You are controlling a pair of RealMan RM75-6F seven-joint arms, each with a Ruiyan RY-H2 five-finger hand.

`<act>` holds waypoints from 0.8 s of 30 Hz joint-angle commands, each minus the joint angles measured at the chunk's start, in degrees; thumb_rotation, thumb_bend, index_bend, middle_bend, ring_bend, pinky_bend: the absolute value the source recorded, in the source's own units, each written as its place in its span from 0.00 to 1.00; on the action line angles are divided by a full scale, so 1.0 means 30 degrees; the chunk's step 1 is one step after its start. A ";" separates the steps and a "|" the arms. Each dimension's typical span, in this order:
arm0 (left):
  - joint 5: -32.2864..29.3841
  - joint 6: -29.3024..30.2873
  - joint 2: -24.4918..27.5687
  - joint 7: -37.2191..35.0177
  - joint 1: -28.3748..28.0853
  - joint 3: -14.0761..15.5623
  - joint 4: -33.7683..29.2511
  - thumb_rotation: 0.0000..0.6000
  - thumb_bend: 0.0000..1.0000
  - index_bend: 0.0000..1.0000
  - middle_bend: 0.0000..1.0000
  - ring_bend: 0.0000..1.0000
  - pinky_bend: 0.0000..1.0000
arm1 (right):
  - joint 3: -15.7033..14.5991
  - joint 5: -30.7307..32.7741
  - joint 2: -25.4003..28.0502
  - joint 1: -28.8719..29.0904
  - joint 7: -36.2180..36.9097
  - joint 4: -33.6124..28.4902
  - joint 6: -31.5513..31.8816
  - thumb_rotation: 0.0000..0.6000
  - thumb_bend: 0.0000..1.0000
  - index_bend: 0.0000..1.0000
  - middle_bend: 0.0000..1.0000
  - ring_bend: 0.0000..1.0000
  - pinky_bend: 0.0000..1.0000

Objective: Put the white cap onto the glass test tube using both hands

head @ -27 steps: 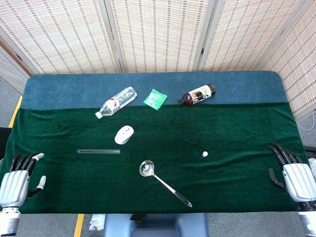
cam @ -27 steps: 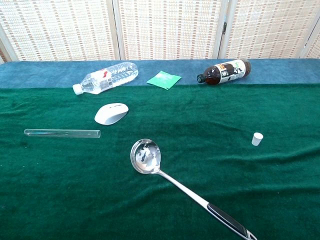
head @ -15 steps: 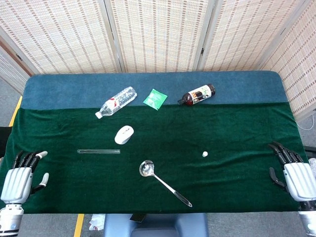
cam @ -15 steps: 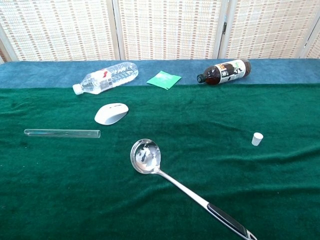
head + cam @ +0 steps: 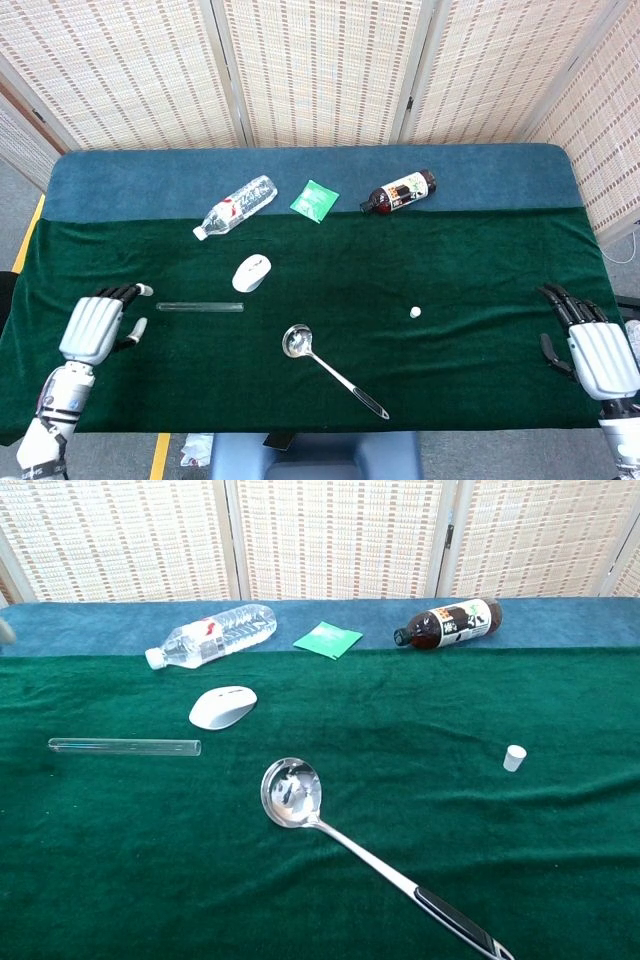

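Observation:
The glass test tube (image 5: 200, 307) (image 5: 124, 746) lies flat on the green cloth, left of centre. A small white cap (image 5: 415, 312) (image 5: 514, 757) stands alone on the cloth to the right. My left hand (image 5: 95, 326) hovers just left of the tube's end, fingers apart, holding nothing. My right hand (image 5: 593, 346) is at the table's right edge, far from the cap, fingers spread and empty. In the chest view only a pale sliver shows at the left edge; neither hand is clearly seen there.
A white computer mouse (image 5: 251, 272) lies just behind the tube. A steel ladle (image 5: 330, 369) lies in the front middle. At the back lie a clear water bottle (image 5: 236, 206), a green packet (image 5: 315, 199) and a dark bottle (image 5: 399, 192).
My left hand has moved farther back and right from the front left corner to just beside the tube's left end. My right hand has barely shifted.

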 commanded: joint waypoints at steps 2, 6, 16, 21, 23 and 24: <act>-0.1082 -0.1538 -0.1149 0.0779 -0.1395 -0.0590 0.0695 1.00 0.44 0.38 0.49 0.49 0.45 | 0.0086 0.0127 -0.0053 0.0476 -0.0475 -0.0108 -0.0817 1.00 0.57 0.12 0.19 0.27 0.22; -0.2333 -0.3144 -0.2050 0.1524 -0.2518 -0.0800 0.1593 1.00 0.41 0.40 0.63 0.62 0.58 | 0.0194 0.0172 -0.0101 0.0795 -0.0658 -0.0197 -0.1259 1.00 0.57 0.12 0.21 0.30 0.22; -0.5253 -0.5386 -0.4137 0.4324 -0.4631 -0.0786 0.2926 1.00 0.40 0.42 0.83 0.79 0.76 | 0.0321 0.0733 -0.0123 0.0988 -0.0524 -0.0087 -0.1766 1.00 0.57 0.12 0.23 0.33 0.22; -0.6421 -0.5401 -0.5203 0.5379 -0.5181 -0.0639 0.3800 1.00 0.38 0.42 0.85 0.81 0.79 | 0.0324 0.0962 -0.0133 0.0997 -0.0328 0.0065 -0.1926 1.00 0.57 0.12 0.23 0.34 0.22; -0.6856 -0.5260 -0.5597 0.5581 -0.5269 -0.0614 0.4180 1.00 0.35 0.42 0.87 0.82 0.79 | 0.0326 0.0997 -0.0154 0.1022 -0.0255 0.0109 -0.1989 1.00 0.57 0.12 0.23 0.34 0.22; -0.7053 -0.5259 -0.5710 0.5648 -0.5308 -0.0598 0.4317 1.00 0.35 0.42 0.87 0.83 0.79 | 0.0325 0.1015 -0.0161 0.1034 -0.0244 0.0127 -0.2022 1.00 0.57 0.12 0.23 0.34 0.22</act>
